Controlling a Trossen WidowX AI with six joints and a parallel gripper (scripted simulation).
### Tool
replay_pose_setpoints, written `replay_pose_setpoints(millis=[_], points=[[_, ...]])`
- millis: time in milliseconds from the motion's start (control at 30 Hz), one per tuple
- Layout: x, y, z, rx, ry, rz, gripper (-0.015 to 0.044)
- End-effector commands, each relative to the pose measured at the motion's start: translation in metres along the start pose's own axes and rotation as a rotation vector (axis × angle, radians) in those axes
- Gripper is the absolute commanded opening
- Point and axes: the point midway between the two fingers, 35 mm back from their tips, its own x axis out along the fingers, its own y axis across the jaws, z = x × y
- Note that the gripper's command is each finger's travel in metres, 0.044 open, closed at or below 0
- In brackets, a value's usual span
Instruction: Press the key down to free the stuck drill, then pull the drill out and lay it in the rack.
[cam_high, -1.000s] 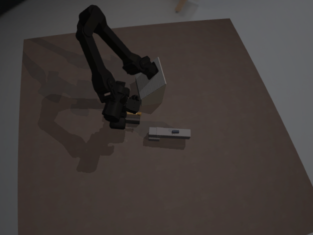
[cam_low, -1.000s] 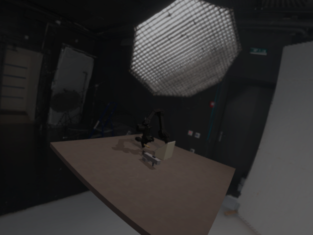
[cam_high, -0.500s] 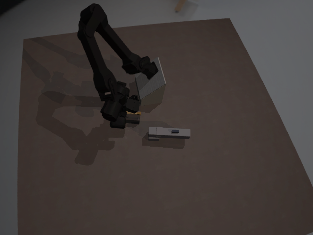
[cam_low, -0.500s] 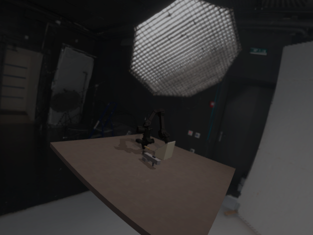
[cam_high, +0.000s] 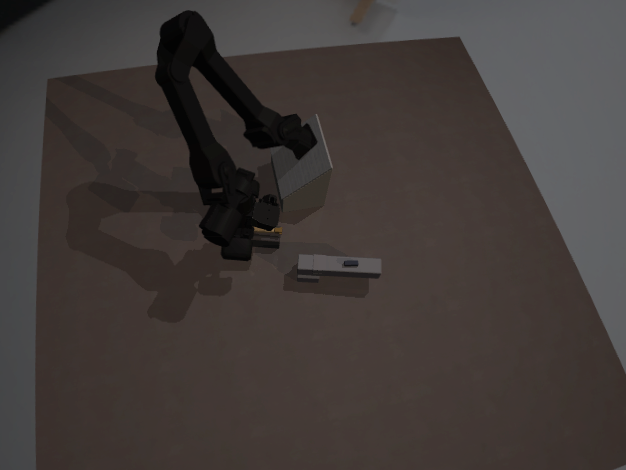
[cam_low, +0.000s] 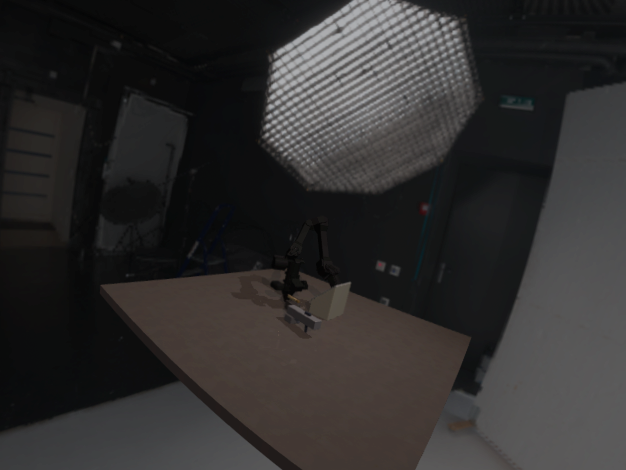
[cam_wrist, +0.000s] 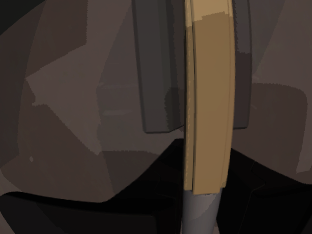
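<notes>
My gripper (cam_high: 248, 231) (cam_wrist: 192, 147) is shut on the drill (cam_high: 277, 230) (cam_low: 293, 298) (cam_wrist: 212, 100), a long yellow piece with a round grey end between the fingers. In the wrist view the drill lies lengthwise over the dark grey rack (cam_high: 266, 242) (cam_wrist: 159, 75), whose sides show on both sides of it. Whether the drill touches the rack is hidden. The grey housing (cam_high: 328, 265) (cam_low: 298, 314) stands apart to the right in the top view, with the dark blue key (cam_high: 350, 263) (cam_low: 307, 314) on top.
A pale wedge-shaped block (cam_high: 305, 174) (cam_low: 339, 302) stands behind the rack and housing, beside the arm's base. The arm bends high above the brown table (cam_high: 404, 354) (cam_low: 313, 384) and casts broad shadows to the left.
</notes>
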Motion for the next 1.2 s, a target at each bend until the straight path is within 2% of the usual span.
replay_pose_setpoints(millis=[0, 333, 900, 1167], points=[[0.005, 0.000, 0.001, -0.005, -0.005, -0.001, 0.0000], [0.018, 0.001, 0.002, -0.006, -0.004, -0.001, 0.0000], [0.013, 0.001, 0.000, -0.005, 0.000, 0.002, 0.0440], [-0.025, 0.001, 0.002, -0.005, -0.006, -0.001, 0.0440]])
